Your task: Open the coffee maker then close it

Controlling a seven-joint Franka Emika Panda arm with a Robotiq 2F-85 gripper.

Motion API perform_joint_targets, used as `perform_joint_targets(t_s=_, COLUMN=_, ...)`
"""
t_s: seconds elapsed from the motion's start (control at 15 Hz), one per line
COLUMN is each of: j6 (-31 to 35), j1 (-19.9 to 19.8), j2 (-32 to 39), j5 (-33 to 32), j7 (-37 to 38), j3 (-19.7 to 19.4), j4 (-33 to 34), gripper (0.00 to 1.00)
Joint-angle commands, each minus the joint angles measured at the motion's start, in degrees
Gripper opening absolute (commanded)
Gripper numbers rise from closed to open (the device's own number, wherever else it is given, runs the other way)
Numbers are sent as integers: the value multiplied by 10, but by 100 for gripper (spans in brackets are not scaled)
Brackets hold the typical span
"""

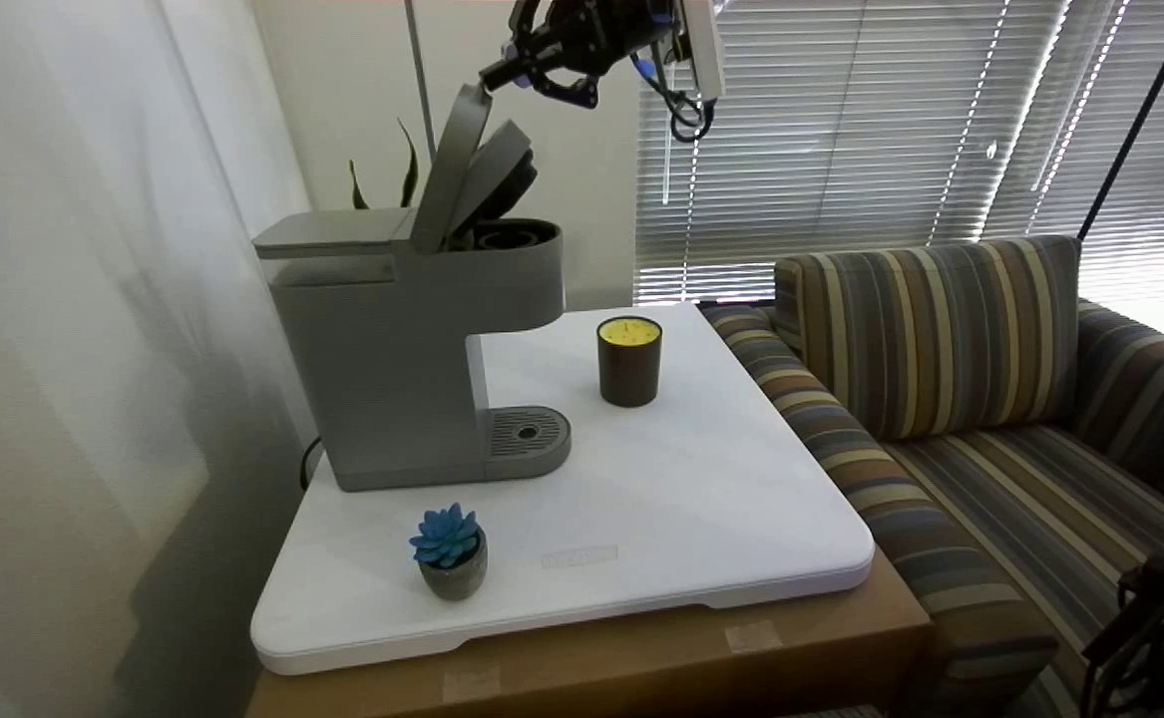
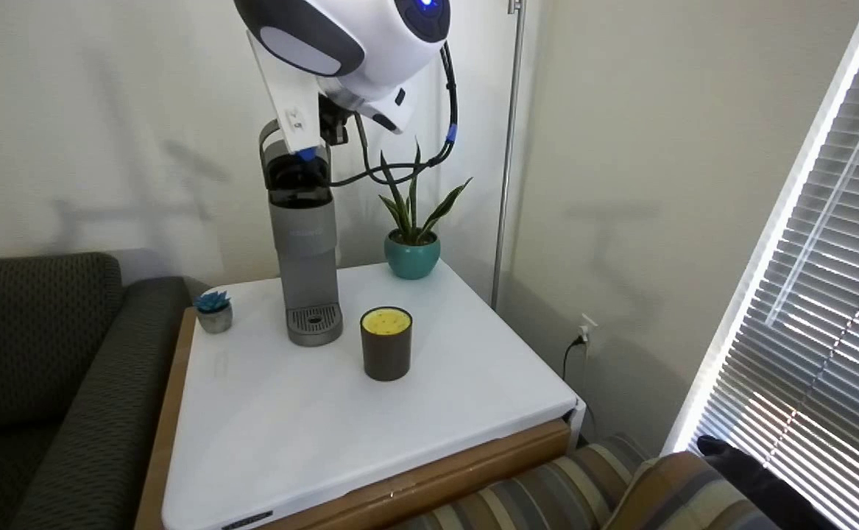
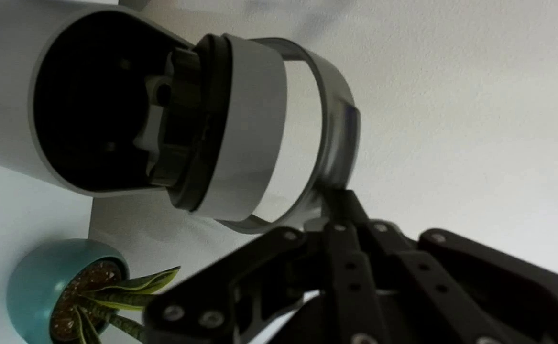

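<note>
The grey coffee maker (image 1: 372,369) stands on the white table, with its lid (image 1: 494,172) raised and tilted back. Its handle (image 1: 452,170) is swung up behind the lid. The open brewing chamber shows in the wrist view, where the handle (image 3: 329,119) is a silver loop. The coffee maker (image 2: 310,276) also shows in an exterior view, its top partly covered by the arm. My gripper (image 1: 490,78) is shut, its fingertips at the handle's upper edge, seemingly touching it. In the wrist view the gripper's fingertips (image 3: 343,205) are together at the loop's side, with nothing visible between them.
A dark cup with yellow inside (image 1: 629,364) stands in front of the machine. A small blue succulent (image 1: 452,558) sits by the table (image 1: 701,519) edge. A teal-potted plant (image 2: 412,254) stands beside the machine. A wall is behind it, and a striped armchair (image 1: 931,339) adjoins the table.
</note>
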Motion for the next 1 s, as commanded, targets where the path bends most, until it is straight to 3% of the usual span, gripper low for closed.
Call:
perform_joint_targets(t_s=0.0, j6=-21, j1=-10, j2=23, j5=-20, j7=17, j3=9, j4=39, gripper=0)
perform_joint_targets(t_s=0.93, j6=-18, j1=-16, j2=23, j5=-49, j7=18, j3=7, j4=59, gripper=0)
